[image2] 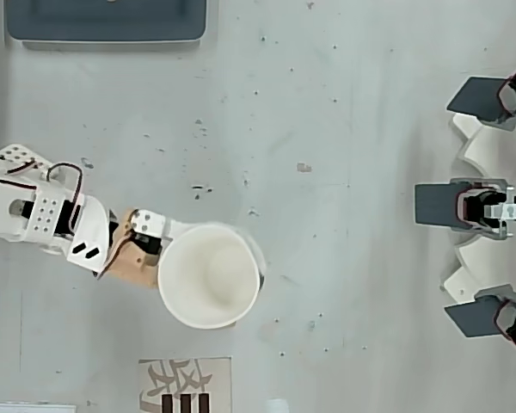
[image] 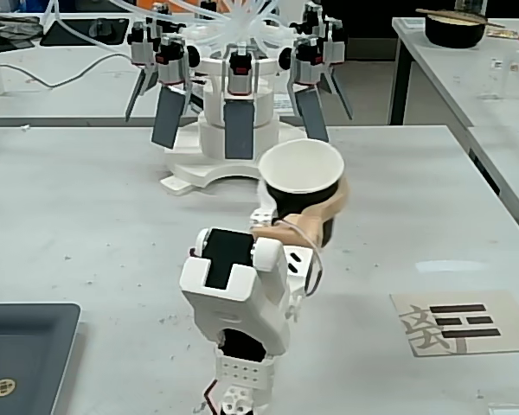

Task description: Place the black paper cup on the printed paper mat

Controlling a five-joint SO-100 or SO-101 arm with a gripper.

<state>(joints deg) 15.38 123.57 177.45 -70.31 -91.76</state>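
The black paper cup (image: 301, 183) (image2: 209, 275) is held upright above the table, its white inside facing up. My gripper (image: 316, 212) (image2: 193, 271) is shut on the cup, a tan finger wrapped round its black wall. The printed paper mat (image: 464, 322) (image2: 185, 385) lies flat at the right of the fixed view and at the bottom edge of the overhead view. In the overhead view the cup hangs just above the mat's upper edge, slightly to its right. The cup hides the fingertips from above.
A white multi-arm rig with grey paddles (image: 233, 104) (image2: 486, 206) stands at the far side of the table. A dark grey tray (image: 22, 354) (image2: 107, 19) lies at the near left of the fixed view. A black bowl (image: 454, 28) sits on another table.
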